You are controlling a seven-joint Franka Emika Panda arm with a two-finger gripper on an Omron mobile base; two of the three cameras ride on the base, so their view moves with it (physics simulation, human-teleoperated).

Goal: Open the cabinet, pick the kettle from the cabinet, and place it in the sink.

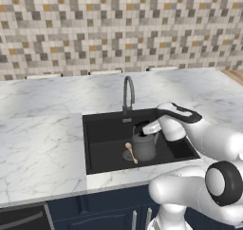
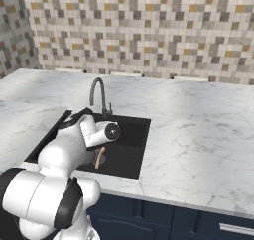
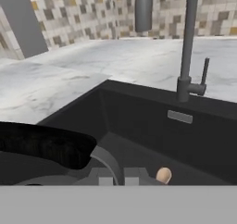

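Grey kettle (image 1: pixel 144 147) upright inside the black sink (image 1: pixel 102 146) at centre frame, gripper (image 1: pixel 141 128) clamped on its black arched handle (jaws closed tight), wooden spoon (image 1: pixel 130 152) beside the kettle, gooseneck faucet (image 1: pixel 128 92) behind, marble countertop (image 1: pixel 40 148) around.

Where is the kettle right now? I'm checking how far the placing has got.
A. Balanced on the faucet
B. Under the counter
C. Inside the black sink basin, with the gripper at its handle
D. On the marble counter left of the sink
C: the kettle sits low inside the sink beside a wooden spoon, the gripper shut at its handle.
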